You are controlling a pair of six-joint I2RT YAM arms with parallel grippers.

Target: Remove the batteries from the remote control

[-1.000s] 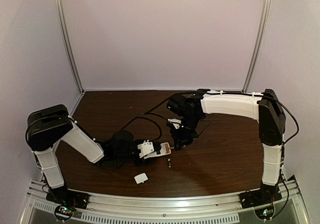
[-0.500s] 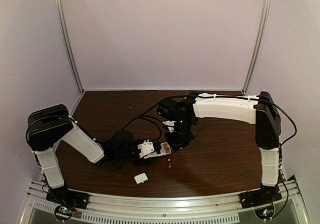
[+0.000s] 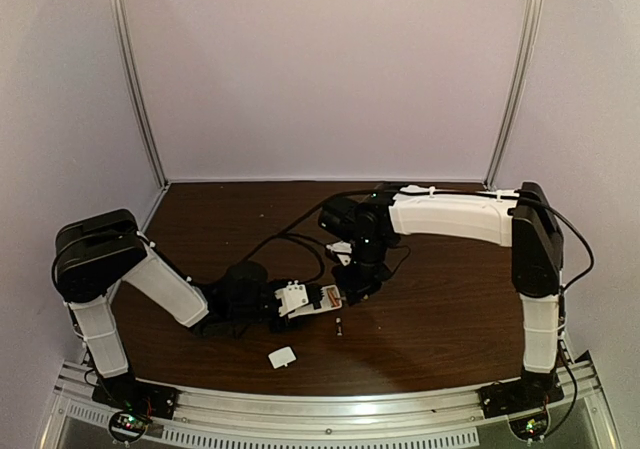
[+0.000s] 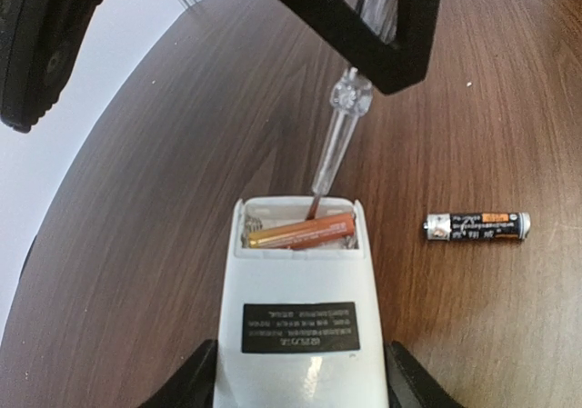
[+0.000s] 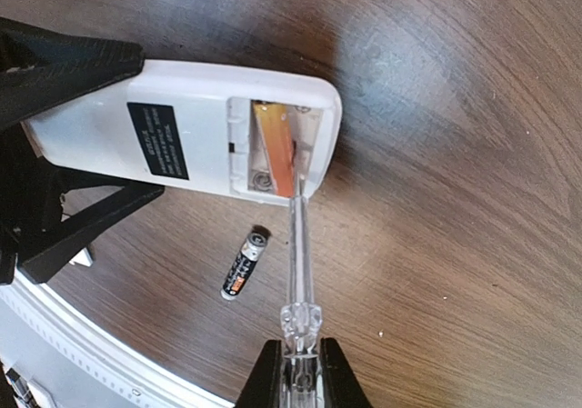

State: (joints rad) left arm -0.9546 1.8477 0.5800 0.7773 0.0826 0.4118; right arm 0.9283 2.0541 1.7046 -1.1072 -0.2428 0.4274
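The white remote control (image 3: 327, 298) lies back-up in my left gripper (image 3: 300, 299), which is shut on its sides (image 4: 300, 385). Its battery bay is open. One orange-copper battery (image 4: 300, 231) sits tilted in the bay, also seen in the right wrist view (image 5: 277, 149). The other battery (image 4: 476, 227), dark with an orange band, lies loose on the table beside the remote (image 5: 244, 263) (image 3: 339, 326). My right gripper (image 5: 300, 376) is shut on a clear-handled silver screwdriver (image 5: 298, 253), whose tip reaches into the bay at the battery's end (image 4: 336, 149).
The small white cover piece (image 3: 282, 357) lies on the dark wood table (image 3: 450, 319) near the front edge, left of the loose battery. A black cable (image 3: 290, 241) runs across the table behind the remote. The metal front rail (image 3: 330, 414) borders the near edge.
My right arm swung left and brought the screwdriver tip into the remote's open bay. In the last half second it has barely moved. The left arm has held still.
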